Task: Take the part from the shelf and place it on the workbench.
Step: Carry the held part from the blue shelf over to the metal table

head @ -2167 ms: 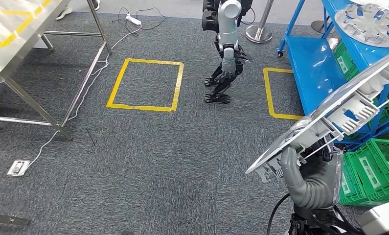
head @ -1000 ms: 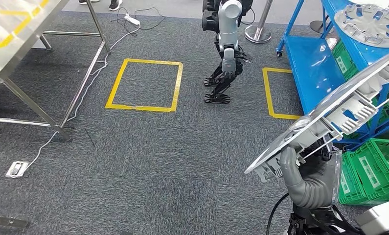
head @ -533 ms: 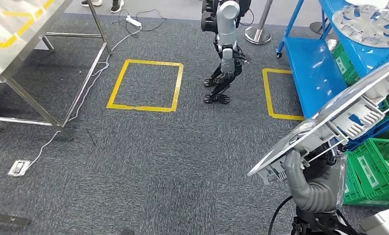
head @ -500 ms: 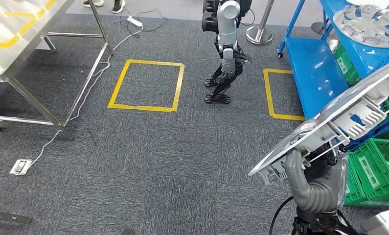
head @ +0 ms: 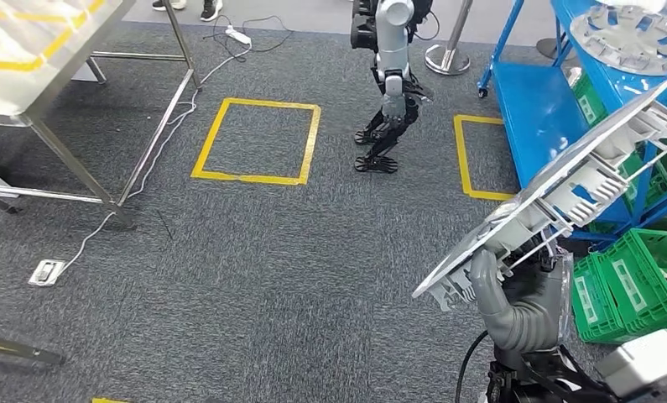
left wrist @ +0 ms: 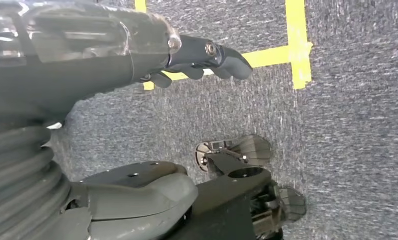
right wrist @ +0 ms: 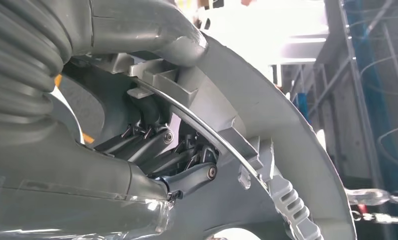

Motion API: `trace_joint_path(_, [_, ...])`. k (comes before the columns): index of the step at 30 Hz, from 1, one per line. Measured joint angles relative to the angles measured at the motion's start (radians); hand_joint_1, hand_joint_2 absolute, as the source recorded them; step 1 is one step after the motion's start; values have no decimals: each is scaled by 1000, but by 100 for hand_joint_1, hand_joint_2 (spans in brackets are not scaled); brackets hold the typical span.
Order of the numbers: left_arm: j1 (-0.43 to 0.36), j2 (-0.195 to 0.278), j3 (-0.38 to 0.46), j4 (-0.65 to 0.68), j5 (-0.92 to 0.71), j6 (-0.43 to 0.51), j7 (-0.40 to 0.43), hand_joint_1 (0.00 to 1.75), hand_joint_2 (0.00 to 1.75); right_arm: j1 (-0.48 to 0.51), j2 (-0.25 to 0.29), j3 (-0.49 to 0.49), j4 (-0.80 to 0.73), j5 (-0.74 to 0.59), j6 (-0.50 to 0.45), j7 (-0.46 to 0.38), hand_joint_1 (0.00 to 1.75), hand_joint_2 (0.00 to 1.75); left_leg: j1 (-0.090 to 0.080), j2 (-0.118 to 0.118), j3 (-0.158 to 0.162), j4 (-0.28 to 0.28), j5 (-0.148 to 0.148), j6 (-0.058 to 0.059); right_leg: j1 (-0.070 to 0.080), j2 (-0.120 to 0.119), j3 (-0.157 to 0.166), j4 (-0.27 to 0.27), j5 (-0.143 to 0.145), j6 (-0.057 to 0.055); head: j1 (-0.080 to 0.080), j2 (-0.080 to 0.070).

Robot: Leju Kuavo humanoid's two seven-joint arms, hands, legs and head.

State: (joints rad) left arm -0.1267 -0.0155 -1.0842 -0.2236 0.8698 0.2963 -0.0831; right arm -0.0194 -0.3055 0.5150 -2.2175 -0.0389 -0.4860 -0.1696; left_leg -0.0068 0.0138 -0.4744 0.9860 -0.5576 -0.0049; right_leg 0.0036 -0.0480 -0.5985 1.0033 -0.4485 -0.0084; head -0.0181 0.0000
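Note:
The part (head: 565, 180) is a large silver disc with white ribs and clips on its underside. My right hand (head: 514, 306) grips it by the lower rim at the right of the head view and holds it tilted up. From the right wrist, the dark fingers (right wrist: 186, 180) curl behind the part's rim (right wrist: 267, 115) and the thumb lies over it. The steel workbench (head: 36, 50), marked with yellow tape, stands at the far left. My left hand (left wrist: 136, 65) hangs over the carpet, its fingers (left wrist: 222, 55) stretched out and holding nothing.
The blue shelf (head: 535, 109) on my right carries another disc part (head: 627, 34), with green crates (head: 623, 285) below it. Another robot (head: 390, 75) stands ahead between two yellow floor squares (head: 258, 141). A white cable (head: 158, 151) runs past the workbench leg to a floor socket (head: 46, 271).
The whole picture has shifted slightly right and up, so the camera has moved. My right hand still holds the part at the same tilt.

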Motion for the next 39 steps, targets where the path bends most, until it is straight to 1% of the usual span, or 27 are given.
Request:
trace_joint_path(2, [0, 0, 0, 1, 0, 0, 0, 0, 175, 0, 1, 0, 0, 0, 0, 0, 175, 175, -1, -2, -11, -2, 11, 13, -3, 1, -4, 2, 6, 11, 2, 0])
trace_joint_path(3, [-1, 1, 0, 1, 0, 0, 0, 0, 175, 0, 1, 0, 0, 0, 0, -1, 175, 175, 0, -3, -18, -4, 19, 20, -5, 6, -9, 8, -4, 17, 3, 0])
trace_joint_path(5, [-2, 1, 0, 1, 0, 0, 0, 0, 175, 1, 1, -1, 0, 0, -1, -1, 175, 175, 1, -7, -39, -6, 40, 34, -8, 26, -37, 80, -78, 28, 12, 0])
trace_joint_path(7, [-3, 1, 0, 1, 0, 0, 0, 0, 175, 2, 2, 0, 0, -1, -1, -1, 175, 175, -3, -12, -67, -5, 62, 41, -9, 39, -73, 215, -177, 34, 27, 0])
trace_joint_path(8, [-2, 1, 0, 1, 0, 0, 0, 0, 175, 3, 2, 0, 1, -1, -1, -1, 175, 175, -6, -15, -82, -4, 73, 43, -9, 41, -80, 270, -201, 34, 34, 0])
trace_joint_path(9, [-2, 1, 0, 1, 0, 0, 0, 0, 175, 3, 3, 0, 1, -1, -1, -1, 175, 175, -9, -17, -97, -4, 84, 44, -9, 42, -75, 298, -207, 32, 39, 0])
trace_joint_path(10, [-2, 1, 0, 1, 0, 0, 0, 0, 175, 3, 3, 0, 1, -1, -1, -1, 175, 175, -12, -20, -110, -3, 94, 44, -8, 43, -53, 286, -191, 27, 44, 0])
trace_joint_path(11, [-1, 1, 0, 1, 0, 0, 0, 0, 175, 3, 3, 0, 1, -2, -1, -1, 175, 175, -15, -22, -122, -3, 104, 44, -6, 44, -12, 237, -163, 20, 48, 0])
trace_joint_path(13, [-2, 0, 0, 1, 0, 0, 0, 0, 175, 3, 3, 0, 1, -2, -1, -1, 175, 175, -18, -27, -137, -3, 119, 42, 2, 48, 94, 74, -120, 0, 51, 0])
trace_joint_path(14, [-2, -1, 0, 1, 0, 0, 0, 0, 175, 2, 4, 0, 0, -2, -1, -1, 175, 175, -18, -28, -142, -2, 127, 39, 7, 50, 139, 0, -113, -8, 50, 0])
trace_joint_path(15, [-2, -3, 0, 1, 0, 0, 0, 0, 175, 2, 4, 0, 0, -2, -2, -2, 175, 175, -16, -28, -145, -3, 134, 34, 12, 52, 165, -46, -113, -14, 49, 0])
trace_joint_path(16, [-2, -4, 0, 1, 0, 0, 0, 0, 175, 1, 4, 0, -1, -2, -2, -2, 175, 175, -14, -28, -147, -4, 142, 29, 15, 52, 175, -68, -116, -18, 50, 0])
trace_joint_path(18, [-1, -5, 0, 1, 0, 0, 0, 0, 175, 0, 4, 0, -1, -2, -2, -3, 175, 175, -9, -27, -150, -7, 155, 17, 19, 50, 169, -76, -97, -24, 54, 0])
trace_joint_path(19, [-1, -5, 0, 1, 0, 0, 0, 0, 175, -1, 5, 0, -1, -2, -2, -3, 175, 175, -8, -25, -155, -2, 147, 12, 17, 47, 163, -82, -86, -29, 55, 0])
trace_joint_path(20, [0, -5, 0, 1, 0, 0, 0, 0, 175, -1, 5, 0, -2, -2, -2, -3, 175, 175, -7, -22, -163, 12, 125, 7, 15, 44, 156, -87, -73, -33, 54, 0])
trace_joint_path(23, [-1, -5, 0, 1, 0, 1, -1, 0, 175, 0, 5, 0, -1, -2, -2, -3, 175, 175, 2, -15, -212, 177, -17, -10, 12, 38, 119, -88, -43, -36, 36, 0])
trace_joint_path(24, [0, -4, 0, 1, 1, 2, -2, 0, 175, 0, 5, 0, 0, -2, -2, -3, 175, 175, 6, -15, -227, 245, -49, -16, 12, 36, 104, -86, -35, -36, 30, 0])
trace_joint_path(25, [0, -4, 0, 1, 2, 4, -4, 0, 175, 1, 5, 0, 1, -3, -2, -3, 175, 175, 10, -15, -227, 282, -55, -23, 10, 35, 90, -84, -28, -34, 26, 0])
trace_joint_path(26, [0, -4, 0, 1, 2, 6, -5, 0, 175, 2, 5, 0, 1, -3, -3, -3, 175, 175, 15, -15, -211, 286, -47, -32, 8, 35, 77, -80, -23, -31, 25, 0])
trace_joint_path(27, [0, -4, 0, 1, 3, 8, -6, 0, 175, 3, 5, 0, 2, -3, -4, -3, 175, 175, 20, -13, -168, 240, -25, -42, 4, 34, 66, -73, -19, -28, 23, 0])
trace_joint_path(28, [1, -4, 0, 1, 3, 9, -6, 0, 175, 3, 5, 0, 2, -3, -5, -3, 175, 175, 28, -12, -106, 159, -3, -54, -1, 34, 56, -63, -19, -24, 23, 0])
trace_joint_path(29, [1, -5, 0, 1, 3, 10, -6, 0, 175, 4, 5, 0, 2, -3, -6, -3, 175, 175, 33, -15, -50, 77, 0, -64, -4, 35, 47, -50, -19, -19, 19, 0])
trace_joint_path(30, [0, -6, 0, 1, 3, 10, -6, 0, 175, 4, 5, 0, 2, -3, -8, -3, 175, 175, 36, -16, -6, 9, 7, -57, -4, 35, 40, -36, -21, -14, 14, 0])
trace_joint_path(31, [1, -7, 0, 1, 4, 10, -6, 0, 175, 3, 5, 0, 2, -3, -9, -3, 175, 175, 36, -18, 15, -25, 3, -48, -4, 36, 35, -26, -23, -10, 12, 0])
trace_joint_path(33, [3, -7, 0, 1, 5, 11, -6, 0, 175, 4, 5, 0, 1, -3, -10, -3, 175, 175, 32, -16, 16, -30, 1, -22, -4, 39, 30, -19, -21, -3, 18, 0])
trace_joint_path(35, [4, -7, 0, 1, 5, 10, -6, 0, 175, 4, 6, 0, 1, -3, -10, -3, 175, 175, 27, -12, 15, -28, 0, -20, -8, 42, 30, -20, -17, 2, 28, 0])
trace_joint_path(39, [4, -5, 0, 1, 4, 10, -5, 0, 175, 4, 6, 0, 1, -3, -11, -3, 175, 175, 19, -11, 16, -27, 0, -14, -16, 44, 30, -20, -15, 6, 33, 0])
